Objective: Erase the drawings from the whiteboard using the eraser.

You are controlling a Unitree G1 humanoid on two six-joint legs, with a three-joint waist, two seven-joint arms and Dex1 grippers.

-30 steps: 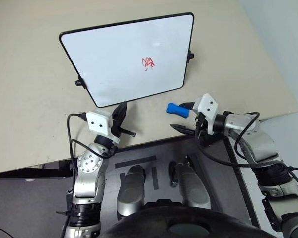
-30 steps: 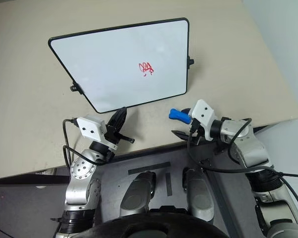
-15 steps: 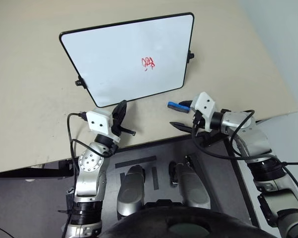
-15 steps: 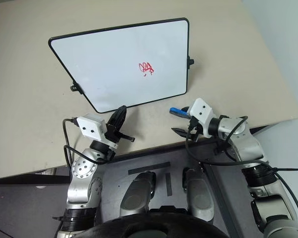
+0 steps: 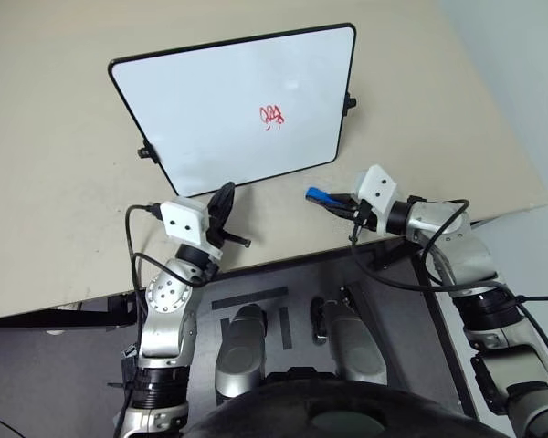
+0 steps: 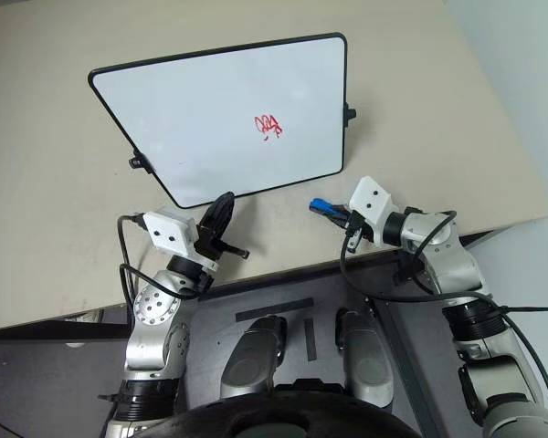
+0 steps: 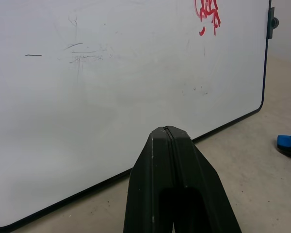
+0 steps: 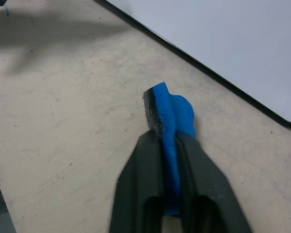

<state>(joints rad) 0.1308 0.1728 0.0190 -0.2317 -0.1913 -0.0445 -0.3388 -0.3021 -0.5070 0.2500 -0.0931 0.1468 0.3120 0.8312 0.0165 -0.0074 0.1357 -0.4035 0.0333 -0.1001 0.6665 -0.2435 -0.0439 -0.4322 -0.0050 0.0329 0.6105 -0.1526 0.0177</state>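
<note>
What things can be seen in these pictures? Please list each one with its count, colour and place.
table: one, beige, under everything.
whiteboard: one, white with thin black frame, standing propped on the table, beyond both grippers.
drawings: one small scribble, red, on the right half of the whiteboard.
eraser: one, bright blue, near the whiteboard's lower right corner, between the right gripper's fingers.
left gripper: one, black, shut on nothing, before the whiteboard's lower edge.
right gripper: one, black, shut on the eraser.
</note>
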